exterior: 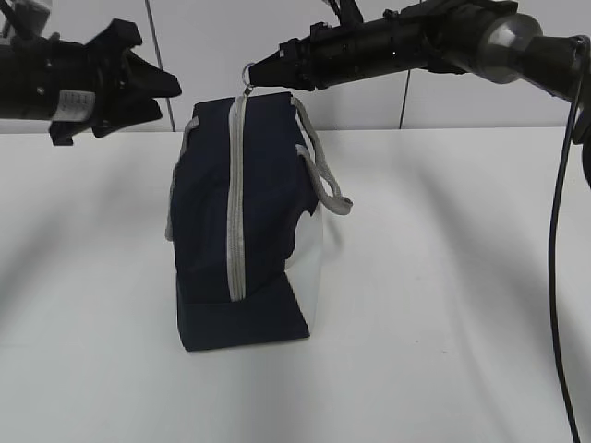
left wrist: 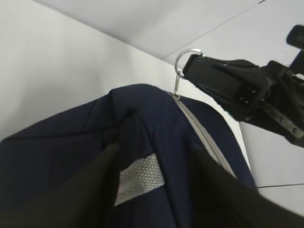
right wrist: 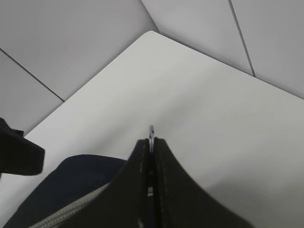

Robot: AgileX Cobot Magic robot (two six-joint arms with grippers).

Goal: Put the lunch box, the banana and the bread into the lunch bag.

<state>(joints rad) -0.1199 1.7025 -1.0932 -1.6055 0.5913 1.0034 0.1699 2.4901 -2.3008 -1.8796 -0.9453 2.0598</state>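
The navy lunch bag (exterior: 268, 203) stands upright on the white table, its grey zipper (exterior: 235, 194) shut along the front. My right gripper (exterior: 263, 72) is shut on the ring pull (exterior: 249, 72) at the bag's top; the ring pokes out between its jaws in the right wrist view (right wrist: 151, 130). My left gripper (exterior: 168, 100) is open, level with the bag's top left corner. In the left wrist view it (left wrist: 156, 159) frames the bag (left wrist: 142, 118) and a patch of grey webbing (left wrist: 140, 178). The lunch box, the banana and the bread are out of view.
The bag's grey handles (exterior: 323, 171) hang at its left and right sides. A black cable (exterior: 554, 277) drops along the right edge of the exterior view. The white table (exterior: 443, 323) reaches back to a grey panelled wall.
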